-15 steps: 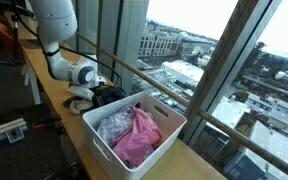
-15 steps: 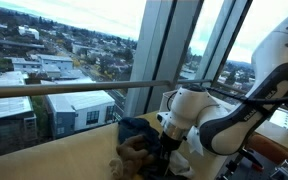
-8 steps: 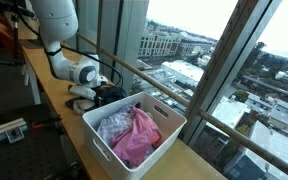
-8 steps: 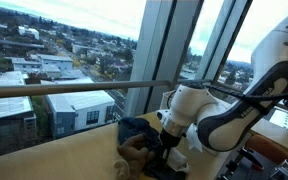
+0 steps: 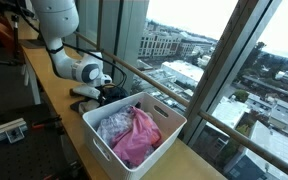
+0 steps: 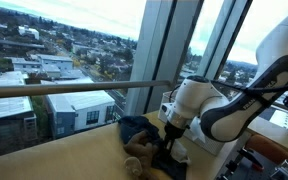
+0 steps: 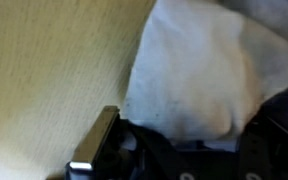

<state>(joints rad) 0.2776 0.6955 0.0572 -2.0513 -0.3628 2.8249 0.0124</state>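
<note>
Pincer (image 6: pixel 162 150) closed, tips down in a clothes heap on the counter (image 6: pixel 54 160); whether it pinches fabric I cannot tell. Dark cloth (image 6: pixel 134 126) touches it at 10 o'clock, with tan cloth (image 6: pixel 137 160) at 8 o'clock. The wrist view shows white cloth (image 7: pixel 194 70) at 1 o'clock. Farther off, at 4 o'clock in an exterior view, a white bin (image 5: pixel 108 150) holds a pink garment (image 5: pixel 136 138).
</note>
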